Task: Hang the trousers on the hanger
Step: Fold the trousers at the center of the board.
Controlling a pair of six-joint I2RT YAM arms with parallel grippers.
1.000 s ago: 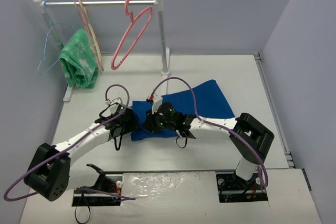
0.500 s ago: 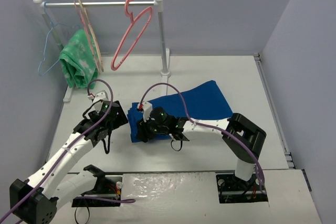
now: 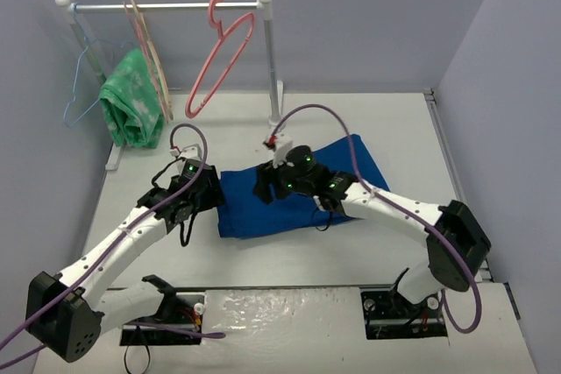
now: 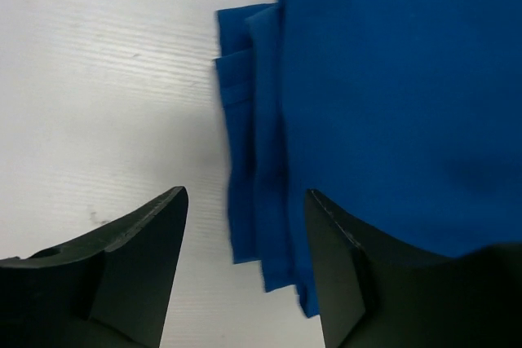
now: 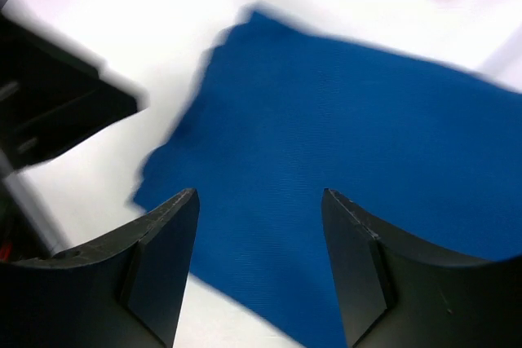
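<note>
The royal-blue trousers [image 3: 302,194] lie folded flat on the white table, their layered left edge towards my left arm. My left gripper [image 3: 213,196] hovers open over that edge. In the left wrist view the stacked cloth edges [image 4: 261,160] sit between its fingers, left gripper [image 4: 245,197] not closed on them. My right gripper [image 3: 265,185] stands open high above the trousers' left part; the right wrist view shows blue cloth [image 5: 326,120] under the right gripper [image 5: 261,195], nothing held. The pink hanger [image 3: 219,59] hangs from the rail at the back.
On the same rail [image 3: 166,5] hang a thin light-blue wire hanger [image 3: 81,85], a beige hanger [image 3: 151,54] and a green patterned cloth [image 3: 131,104]. The rack's white post [image 3: 272,59] stands just behind the trousers. Grey walls close the back and sides.
My right gripper has opened, let go of the trousers and drawn back up to the right. My left gripper swung left, then returned to the trousers' left edge with its jaws somewhat narrower.
</note>
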